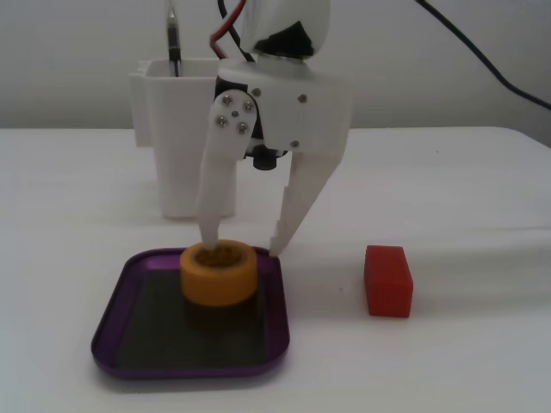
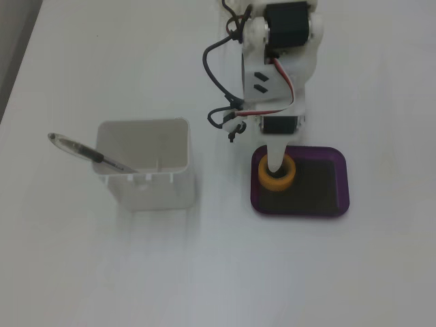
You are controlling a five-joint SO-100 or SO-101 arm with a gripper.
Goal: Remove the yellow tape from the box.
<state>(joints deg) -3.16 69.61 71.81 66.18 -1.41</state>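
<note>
The yellow tape (image 1: pixel 219 274) (image 2: pixel 276 174) lies flat in the box (image 1: pixel 108 331) (image 2: pixel 320 204), a shallow purple tray, near its back edge in the front fixed view. My gripper (image 1: pixel 243 248) (image 2: pixel 274 163) hangs open over it. One white finger tip sits at the roll's back rim, and I cannot tell if it touches. The other finger (image 1: pixel 288 215) reaches down just right of the roll, over the tray's back right corner. Nothing is held between the fingers.
A tall white container (image 1: pixel 176 138) (image 2: pixel 143 170) with a pen (image 2: pixel 82 151) stands behind the tray in the front fixed view. A small red block (image 1: pixel 387 280) lies on the white table right of the tray. Arm cables (image 2: pixel 221 88) hang by the wrist.
</note>
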